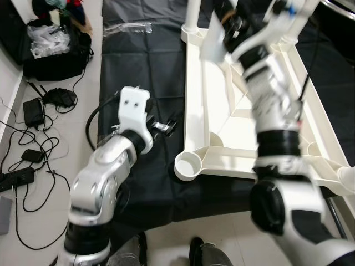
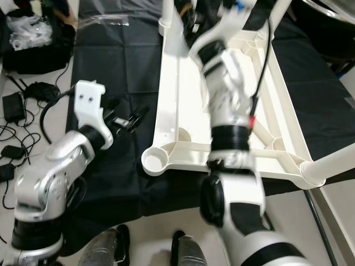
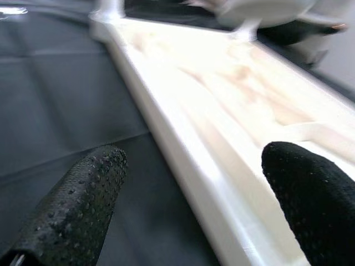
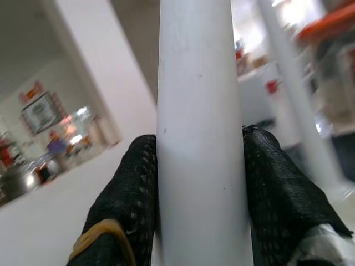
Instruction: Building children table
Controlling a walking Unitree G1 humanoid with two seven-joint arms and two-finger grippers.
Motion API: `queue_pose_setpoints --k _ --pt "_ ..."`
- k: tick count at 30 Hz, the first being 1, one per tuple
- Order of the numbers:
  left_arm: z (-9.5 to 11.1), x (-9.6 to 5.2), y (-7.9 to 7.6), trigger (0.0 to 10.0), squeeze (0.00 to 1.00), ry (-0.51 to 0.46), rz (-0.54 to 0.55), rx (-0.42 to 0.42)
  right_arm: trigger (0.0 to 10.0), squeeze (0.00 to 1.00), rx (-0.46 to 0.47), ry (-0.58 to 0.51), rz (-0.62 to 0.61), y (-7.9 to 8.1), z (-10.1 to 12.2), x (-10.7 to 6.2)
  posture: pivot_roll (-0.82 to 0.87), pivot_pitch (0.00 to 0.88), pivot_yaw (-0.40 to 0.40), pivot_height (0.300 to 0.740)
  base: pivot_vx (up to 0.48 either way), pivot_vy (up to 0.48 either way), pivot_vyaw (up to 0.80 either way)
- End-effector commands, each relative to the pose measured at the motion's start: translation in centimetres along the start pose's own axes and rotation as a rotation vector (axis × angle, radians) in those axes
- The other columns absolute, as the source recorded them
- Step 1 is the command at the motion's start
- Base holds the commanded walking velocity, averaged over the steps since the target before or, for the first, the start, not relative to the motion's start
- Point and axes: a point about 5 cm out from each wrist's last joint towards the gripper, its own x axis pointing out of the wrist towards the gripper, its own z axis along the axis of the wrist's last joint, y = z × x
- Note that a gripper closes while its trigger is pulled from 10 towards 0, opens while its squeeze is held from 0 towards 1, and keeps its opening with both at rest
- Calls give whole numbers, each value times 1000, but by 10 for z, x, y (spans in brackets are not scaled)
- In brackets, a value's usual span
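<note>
Far left, on the pale floor (image 1: 55, 183): a black bag (image 1: 55, 52) holding clear plastic wrapping, and below it a tangle of black cables (image 1: 33, 138) with power bricks.

Centre left: a black cloth (image 1: 138, 66) spread over a raised work surface. The left arm (image 1: 105, 183), silver with a white wrist block, reaches forward above it. The left gripper (image 3: 194, 183) hangs low over the cloth, just beside the table's long edge; its two black studded fingers (image 3: 83, 194) are spread wide with nothing between them, one over the cloth and one over the white frame.

Centre to right: the table (image 1: 222, 127), white plastic, lying upside down on the cloth with its ribbed underside facing up. A round empty leg socket (image 1: 187, 164) sits at the near left corner. One leg (image 1: 192, 14) stands upright in the far left corner; another leg (image 2: 333, 163) shows at the near right corner.

Right: the right arm (image 1: 274, 111), blurred, stretches over the table frame toward its far end. The right gripper (image 4: 199, 188) pinches a white table leg (image 4: 199, 111), a smooth round tube, with one black finger (image 4: 133, 194) pressed against each side of it.

Bottom edge: a person's feet in dark shoes (image 1: 199, 252) on the floor, at the near edge of the cloth.
</note>
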Motion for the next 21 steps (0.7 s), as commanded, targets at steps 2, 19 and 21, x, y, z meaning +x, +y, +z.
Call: queue_pose_setpoints --k 2,19,21 --pt "1 6 -6 10000 0 2 -83 -35 0 0 15 -48 12 3 1 -6 160 189 -58 740 0 0 0" --pt "15 41 15 10000 0 -47 26 52 0 0 113 -1 18 30 -28 -36 167 199 -39 740 0 0 0" --pt "15 41 15 10000 0 -47 26 52 0 0 113 -1 18 30 -28 -36 167 199 -39 740 0 0 0"
